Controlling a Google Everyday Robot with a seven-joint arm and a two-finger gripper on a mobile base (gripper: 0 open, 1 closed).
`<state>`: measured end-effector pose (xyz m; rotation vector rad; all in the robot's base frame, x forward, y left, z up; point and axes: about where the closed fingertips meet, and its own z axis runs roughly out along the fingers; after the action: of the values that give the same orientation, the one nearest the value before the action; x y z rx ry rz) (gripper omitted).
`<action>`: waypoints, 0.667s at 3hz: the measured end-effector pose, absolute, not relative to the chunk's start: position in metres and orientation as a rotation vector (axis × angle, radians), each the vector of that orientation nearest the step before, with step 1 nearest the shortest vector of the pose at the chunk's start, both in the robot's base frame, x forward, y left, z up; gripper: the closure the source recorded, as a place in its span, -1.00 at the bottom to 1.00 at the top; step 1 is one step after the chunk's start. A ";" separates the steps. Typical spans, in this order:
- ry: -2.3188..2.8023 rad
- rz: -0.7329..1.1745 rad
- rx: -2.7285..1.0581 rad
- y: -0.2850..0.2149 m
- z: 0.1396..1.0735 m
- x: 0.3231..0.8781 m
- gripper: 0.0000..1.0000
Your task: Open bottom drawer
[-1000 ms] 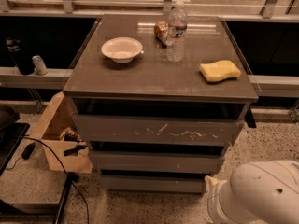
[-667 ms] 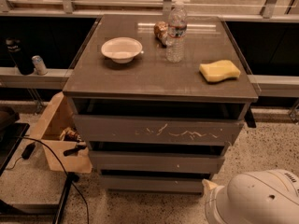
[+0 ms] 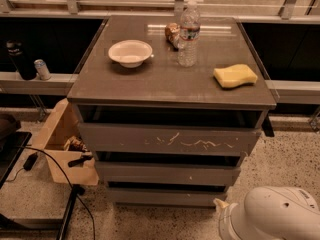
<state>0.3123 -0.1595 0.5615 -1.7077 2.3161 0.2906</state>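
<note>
The bottom drawer [image 3: 165, 197] is the slim, plain dark grey front at the foot of the grey cabinet [image 3: 100, 91]. It sits flush under the other two fronts and looks shut. Above it are the middle front [image 3: 167, 173] with a tiny white speck and the taller top front [image 3: 170, 140] with white scratches. A white rounded part of my arm [image 3: 272, 214] fills the bottom right corner, just right of the bottom drawer's right end. My gripper is in view.
On the cabinet top stand a white bowl [image 3: 130, 52], a water bottle [image 3: 189, 34], a brown snack item [image 3: 172, 34] and a yellow sponge [image 3: 235, 76]. A cardboard box [image 3: 62, 149] and black cables [image 3: 55, 169] lie on the floor at the left.
The white arm part at the bottom right has sunk a little lower in the picture. The cabinet and its drawers have not moved.
</note>
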 end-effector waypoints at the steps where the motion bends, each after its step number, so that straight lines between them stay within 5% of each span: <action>1: 2.330 0.298 -1.698 -0.164 0.543 0.314 -1.00; 2: 2.357 0.304 -1.684 -0.169 0.511 0.317 -1.00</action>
<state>0.3167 -0.1694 0.5112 -1.6842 2.3574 0.3044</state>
